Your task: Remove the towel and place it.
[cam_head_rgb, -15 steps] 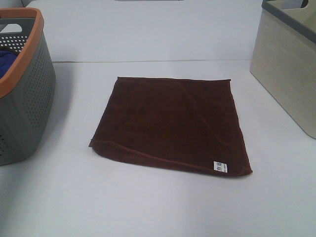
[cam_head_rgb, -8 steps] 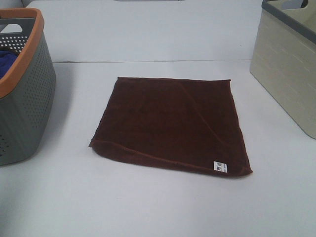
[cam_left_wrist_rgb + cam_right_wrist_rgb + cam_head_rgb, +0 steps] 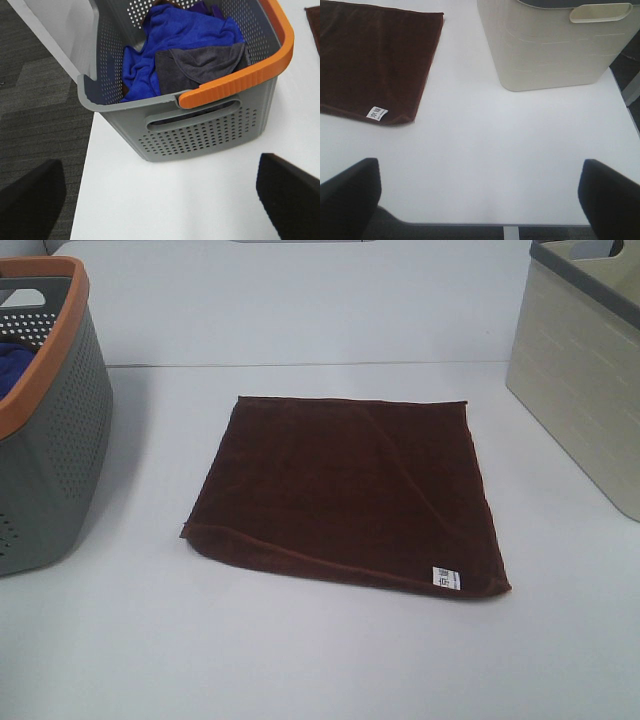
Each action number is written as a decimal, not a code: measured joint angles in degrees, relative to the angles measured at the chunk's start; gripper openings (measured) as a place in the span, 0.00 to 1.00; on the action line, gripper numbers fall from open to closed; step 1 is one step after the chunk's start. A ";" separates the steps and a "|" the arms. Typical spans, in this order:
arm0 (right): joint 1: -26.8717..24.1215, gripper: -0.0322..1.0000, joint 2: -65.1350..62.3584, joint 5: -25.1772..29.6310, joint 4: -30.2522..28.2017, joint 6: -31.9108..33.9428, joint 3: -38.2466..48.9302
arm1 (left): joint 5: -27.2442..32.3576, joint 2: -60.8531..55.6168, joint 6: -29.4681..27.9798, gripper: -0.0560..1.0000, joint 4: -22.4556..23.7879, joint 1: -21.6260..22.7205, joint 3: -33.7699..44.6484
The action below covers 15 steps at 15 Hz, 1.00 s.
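Note:
The dark reddish-brown towel (image 3: 350, 490) lies flat on the white table (image 3: 300, 660), with a small white label (image 3: 445, 577) at its near right corner. It also shows in the right wrist view (image 3: 370, 55), away from the fingers. My left gripper (image 3: 160, 210) is open and empty above the table's left edge, in front of the grey basket. My right gripper (image 3: 480, 205) is open and empty above the table's near right edge. Neither gripper shows in the exterior high view.
A grey perforated basket with an orange rim (image 3: 45, 420) stands at the left; the left wrist view shows a blue cloth (image 3: 175, 35) and a grey cloth (image 3: 200, 62) in it. A beige bin (image 3: 580, 370) stands at the right, also in the right wrist view (image 3: 545, 50).

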 joint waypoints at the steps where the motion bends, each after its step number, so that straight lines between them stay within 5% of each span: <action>1: 0.00 0.96 -2.29 0.06 0.00 -0.11 1.38 | 0.00 -2.92 -0.80 0.99 0.00 0.00 0.80; 5: 0.00 0.96 -2.92 0.00 0.00 -1.26 5.10 | 1.09 -12.89 -1.72 0.99 -2.29 0.00 5.50; 9: 0.00 0.96 -2.92 -1.09 0.69 -1.32 7.16 | 7.79 -19.82 -1.03 0.99 -9.74 0.00 7.39; 15: 0.00 0.96 -2.92 -1.26 0.69 -1.26 7.16 | 7.91 -19.82 -0.63 0.99 -10.94 0.00 7.39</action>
